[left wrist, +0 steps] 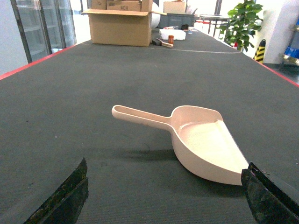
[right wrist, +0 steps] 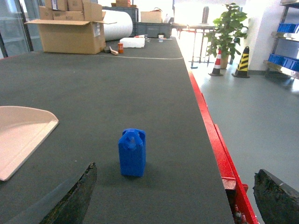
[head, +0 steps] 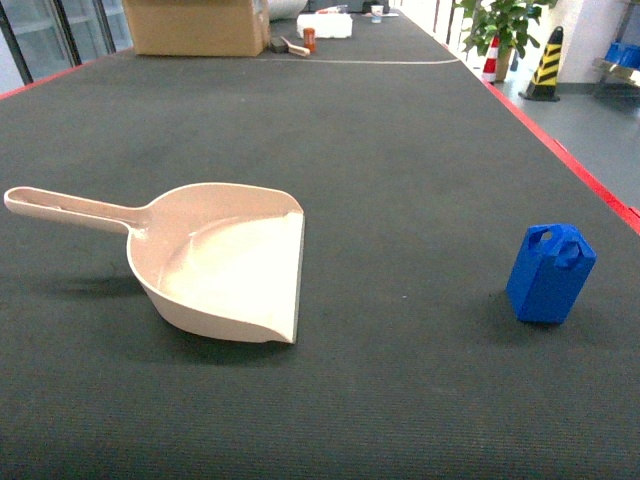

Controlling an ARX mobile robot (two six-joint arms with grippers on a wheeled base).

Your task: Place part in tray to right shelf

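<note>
The left tool [left wrist: 166, 196] is spread wide: its two dark fingers [left wrist: 65, 196] sit at the lower corners of the left wrist view, with nothing between them. It is held low over the tabletop [left wrist: 140, 65], level and facing the far edge. The tray [left wrist: 201, 140] lies just ahead of it, toward its right finger, flat on the tabletop, handle pointing toward the left edge and open mouth toward the right edge.

The right tool [right wrist: 175, 196] is likewise apart and holds nothing; its fingers [right wrist: 74, 198] frame the bottom of the right wrist view. It is also low and level, facing the far edge. The part [right wrist: 132, 152] stands upright just ahead of it, nearer the left finger, untouched.

Neither tool nor arm appears in the head view. There, the tray [head: 225, 260] lies left of centre and the part [head: 550, 272] stands well apart from it, near the red right edge of the tabletop [head: 400, 150]. A cardboard box [head: 195, 25] sits at the far edge.
</note>
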